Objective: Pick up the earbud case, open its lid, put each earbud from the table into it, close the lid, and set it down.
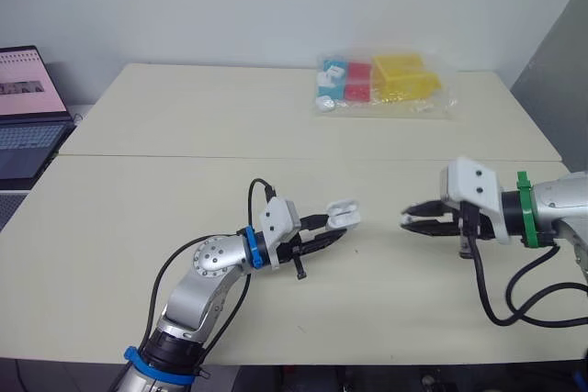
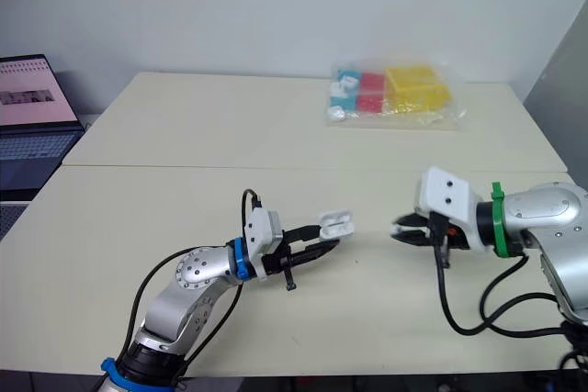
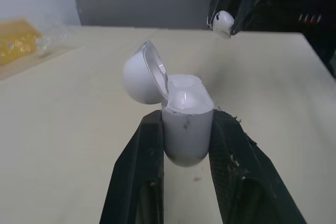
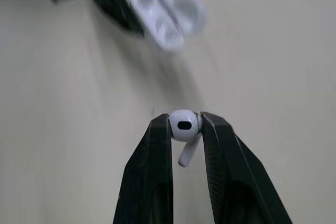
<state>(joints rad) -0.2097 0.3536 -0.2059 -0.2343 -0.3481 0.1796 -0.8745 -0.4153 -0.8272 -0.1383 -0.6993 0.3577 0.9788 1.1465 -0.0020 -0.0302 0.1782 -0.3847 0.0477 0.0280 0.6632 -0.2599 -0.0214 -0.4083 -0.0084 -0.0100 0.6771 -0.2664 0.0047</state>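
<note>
the left gripper (image 1: pixel 326 229), low over the table (image 1: pixel 184 190) near its front edge, is clamped on the white earbud case (image 3: pixel 186 129), lid (image 3: pixel 142 74) tipped open. the right gripper (image 1: pixel 411 220) reaches in slanting down, pinching a white earbud (image 4: pixel 184 125) near the case. open tabletop lies between them.

earbud case (image 1: pixel 343 216): white, glossy, rounded. Held aloft near frame centre in the head views, lower body clamped in the left gripper (image 1: pixel 333 226). lid (image 3: pixel 140 73) is hinged open and tipped to one side, silver inner rim showing. first earbud (image 3: pixel 181 98) looks seated in a well, hard to confirm. second earbud (image 4: pixel 184 125): white, pinched by its head in the right gripper (image 1: pixel 406 220), stem sticking free, right of centre, apart from the case and level with it.
</note>
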